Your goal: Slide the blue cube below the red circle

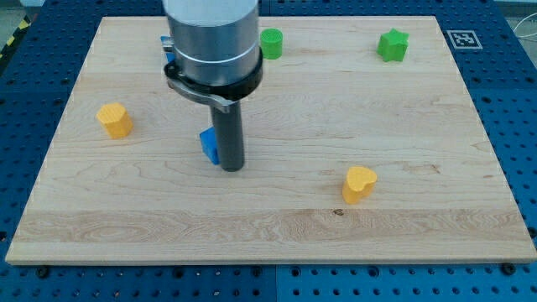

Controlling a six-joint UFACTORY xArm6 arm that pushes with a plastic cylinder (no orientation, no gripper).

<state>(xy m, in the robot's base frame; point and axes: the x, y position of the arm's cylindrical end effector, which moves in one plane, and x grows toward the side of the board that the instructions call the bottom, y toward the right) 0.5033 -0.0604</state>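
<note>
The blue cube (208,144) sits left of the board's middle, mostly hidden behind my rod. My tip (232,167) rests on the board touching the cube's right side. No red circle shows anywhere in the view; the arm's grey body covers part of the board near the view's top.
A green cylinder (271,43) and a green star block (392,45) stand near the view's top. A yellow block (115,120) is at the left and a yellow heart block (358,184) is right of centre. The wooden board (419,235) lies on a blue perforated table.
</note>
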